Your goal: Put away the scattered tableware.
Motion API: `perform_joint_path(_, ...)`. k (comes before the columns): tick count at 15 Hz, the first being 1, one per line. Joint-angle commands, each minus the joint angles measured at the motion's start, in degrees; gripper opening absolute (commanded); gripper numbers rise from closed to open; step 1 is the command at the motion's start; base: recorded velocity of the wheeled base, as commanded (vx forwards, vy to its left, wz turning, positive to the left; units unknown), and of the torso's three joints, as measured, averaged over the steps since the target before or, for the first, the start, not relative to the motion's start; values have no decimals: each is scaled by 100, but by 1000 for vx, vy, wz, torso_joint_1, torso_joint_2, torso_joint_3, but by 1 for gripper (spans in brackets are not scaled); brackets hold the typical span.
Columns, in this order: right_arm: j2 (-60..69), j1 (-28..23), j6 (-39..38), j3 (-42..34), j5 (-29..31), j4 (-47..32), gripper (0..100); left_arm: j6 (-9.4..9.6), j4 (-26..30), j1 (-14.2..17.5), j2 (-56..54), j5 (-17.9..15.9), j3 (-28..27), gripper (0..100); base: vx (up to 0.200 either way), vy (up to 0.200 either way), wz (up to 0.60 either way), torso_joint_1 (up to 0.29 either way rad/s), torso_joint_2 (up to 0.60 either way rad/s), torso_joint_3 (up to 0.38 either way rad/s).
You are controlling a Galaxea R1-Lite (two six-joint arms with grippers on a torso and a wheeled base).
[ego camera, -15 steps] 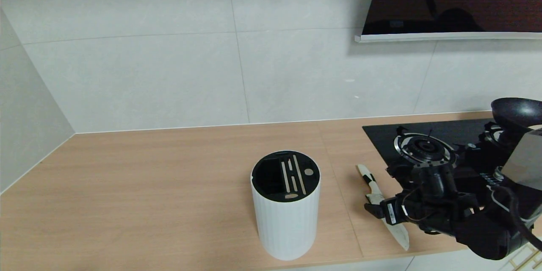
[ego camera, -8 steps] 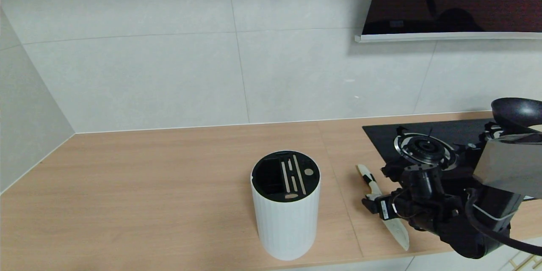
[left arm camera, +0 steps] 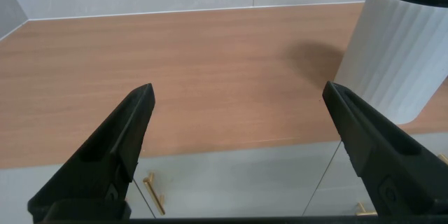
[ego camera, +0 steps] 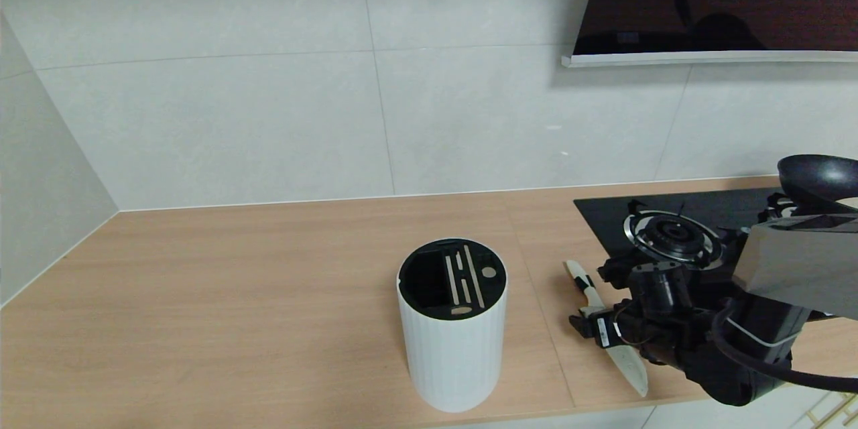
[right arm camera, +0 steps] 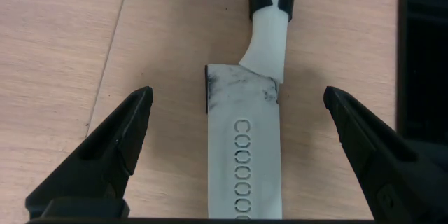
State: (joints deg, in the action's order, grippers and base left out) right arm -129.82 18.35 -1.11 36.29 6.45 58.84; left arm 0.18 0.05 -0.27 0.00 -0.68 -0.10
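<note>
A cream knife [ego camera: 603, 322] with a black-and-cream handle lies flat on the wooden counter [ego camera: 268, 281], between the white ribbed holder [ego camera: 453, 328] and the black stove. Its blade [right arm camera: 243, 147] has a row of oval holes and points toward the counter's front edge. My right gripper [right arm camera: 238, 147] hangs open just above the blade near the handle, one finger on each side. The holder has a black slotted top [ego camera: 450, 278]. My left gripper [left arm camera: 238, 140] is open, low at the counter's front edge, with the holder [left arm camera: 399, 49] off to one side.
A black gas stove [ego camera: 677, 228] with a burner ring sits at the right, close behind the knife. A dark pan [ego camera: 818, 177] rests on it at the far right. A range hood [ego camera: 717, 7] hangs above. Tiled wall closes the back.
My right arm has slid a little to the left and forward over the knife. The knife and the holder have not moved.
</note>
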Motion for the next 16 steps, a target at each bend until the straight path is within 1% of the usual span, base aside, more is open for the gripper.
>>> perform_joint_path(1, -79, -7, -12, 62, 14, 4, 100, -1, 4, 0, 0, -2, 1, 100, 0, 0, 0, 0, 0, 0)
perform_joint_path(3, -149, -42, -21, 115, 67, 13, 100, -1, 4, 0, 0, -2, 1, 100, 0, 0, 0, 0, 0, 0)
perform_joint_path(6, -299, -68, -135, 177, 67, 233, 100, -1, -5, 0, 0, -2, 1, 100, 0, 0, 0, 0, 0, 0)
perform_joint_path(10, -360, -86, -135, 203, 76, 233, 100, -1, 4, 0, 0, -2, 1, 100, 0, 0, 0, 0, 0, 0)
perform_joint_path(11, -369, -86, -135, 203, 76, 233, 0, -1, 4, 0, 0, -2, 1, 100, 0, 0, 0, 0, 0, 0)
perform_joint_path(16, -422, -86, -126, 194, 76, 233, 0, -1, 4, 0, 0, -2, 1, 100, 0, 0, 0, 0, 0, 0)
